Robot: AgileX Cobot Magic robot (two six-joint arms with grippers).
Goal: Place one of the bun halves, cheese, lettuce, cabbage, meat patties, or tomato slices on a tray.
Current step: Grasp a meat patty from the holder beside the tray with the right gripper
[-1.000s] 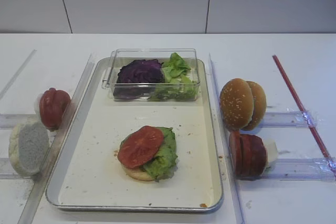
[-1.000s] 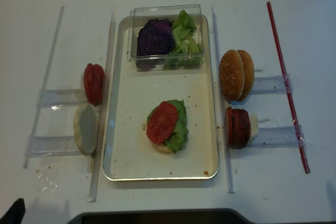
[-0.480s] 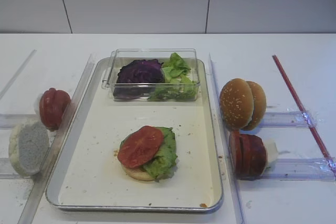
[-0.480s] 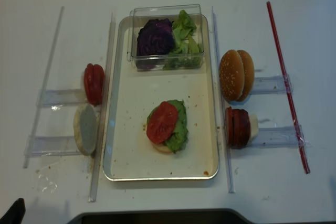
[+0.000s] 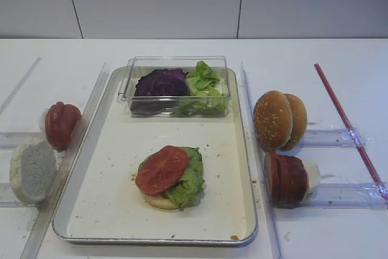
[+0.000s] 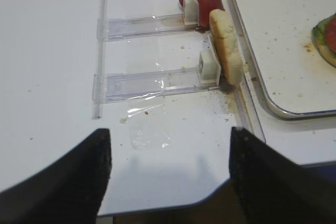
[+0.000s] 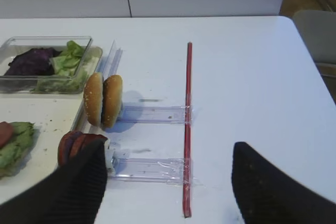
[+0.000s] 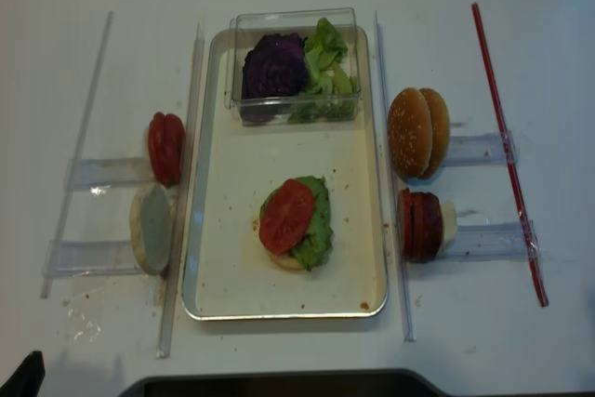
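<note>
On the silver tray (image 5: 109, 198) a pale bun half (image 5: 155, 200) carries lettuce (image 5: 189, 181) and a tomato slice (image 5: 161, 168). More tomato slices (image 5: 62, 124) and a pale bun half (image 5: 31, 169) stand on edge left of the tray. To its right stand seeded bun halves (image 5: 279, 119) and meat patties (image 5: 285, 178). Cabbage (image 5: 160, 83) and lettuce (image 5: 203, 80) lie in a clear box. No cheese is in view. My right gripper (image 7: 168, 182) hovers open and empty high above the table. My left gripper (image 6: 168, 177) is open and empty at the table's front edge.
Clear plastic rails (image 5: 339, 195) with white blocks hold the upright food on both sides. A red rod (image 5: 345, 119) lies along the far right. Long clear strips (image 5: 82, 144) flank the tray. The clear box (image 5: 176, 65) rests across the tray's far end.
</note>
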